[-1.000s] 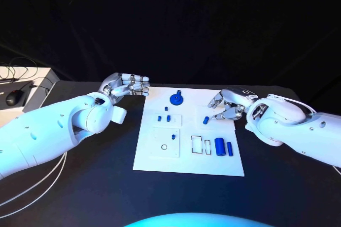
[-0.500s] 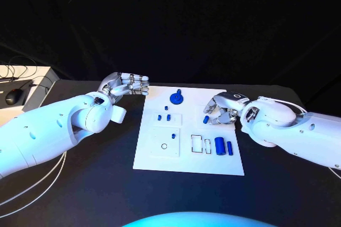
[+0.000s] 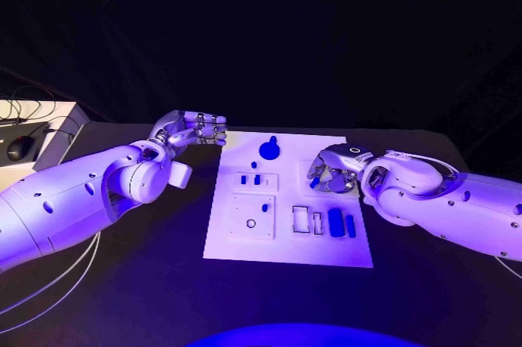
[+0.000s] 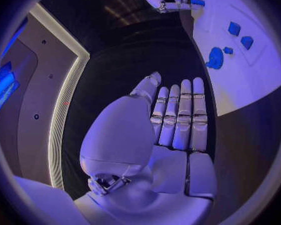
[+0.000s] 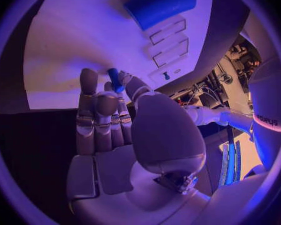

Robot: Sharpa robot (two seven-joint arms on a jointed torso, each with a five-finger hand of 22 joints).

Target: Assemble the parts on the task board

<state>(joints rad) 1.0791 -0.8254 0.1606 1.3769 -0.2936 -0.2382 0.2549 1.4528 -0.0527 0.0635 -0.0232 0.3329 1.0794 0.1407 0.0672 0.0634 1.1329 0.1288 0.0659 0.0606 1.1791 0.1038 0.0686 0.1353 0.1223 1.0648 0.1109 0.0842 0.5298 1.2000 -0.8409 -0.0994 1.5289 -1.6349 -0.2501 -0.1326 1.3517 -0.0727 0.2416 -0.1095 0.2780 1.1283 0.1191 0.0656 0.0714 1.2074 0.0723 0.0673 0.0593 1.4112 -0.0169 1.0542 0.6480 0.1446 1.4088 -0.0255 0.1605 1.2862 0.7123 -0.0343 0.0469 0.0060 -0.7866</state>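
Both hands were up at the far half of the table. On the right side of the white board (image 3: 285,250), the right hand (image 3: 333,168) hung over the board's surface with its fingertips (image 5: 123,78) closed round a small blue peg (image 5: 115,80); the right wrist view showed the peg pinched upright between them, its end pointing down at the board. From the head view only a dark blue speck of it showed among the fingers.

Off the board's far left corner, the left hand (image 3: 197,128) was over the black table (image 3: 130,287), holding nothing. Its fingers (image 4: 180,116) lay straight and side by side, the thumb alongside, as its own wrist view showed.

On the board lay the other blue pieces: a round knob (image 3: 268,148) near the far edge, a tiny pin (image 3: 253,165) just nearer than it, two short pins (image 3: 250,180) in a small raised plate on the left, a thick cylinder (image 3: 335,221) and a thin rod (image 3: 350,225) side by side near the right edge. Beside the cylinder were two narrow rectangular slots (image 3: 308,220), and a square plate with a round hole (image 3: 251,224) sat on the left.
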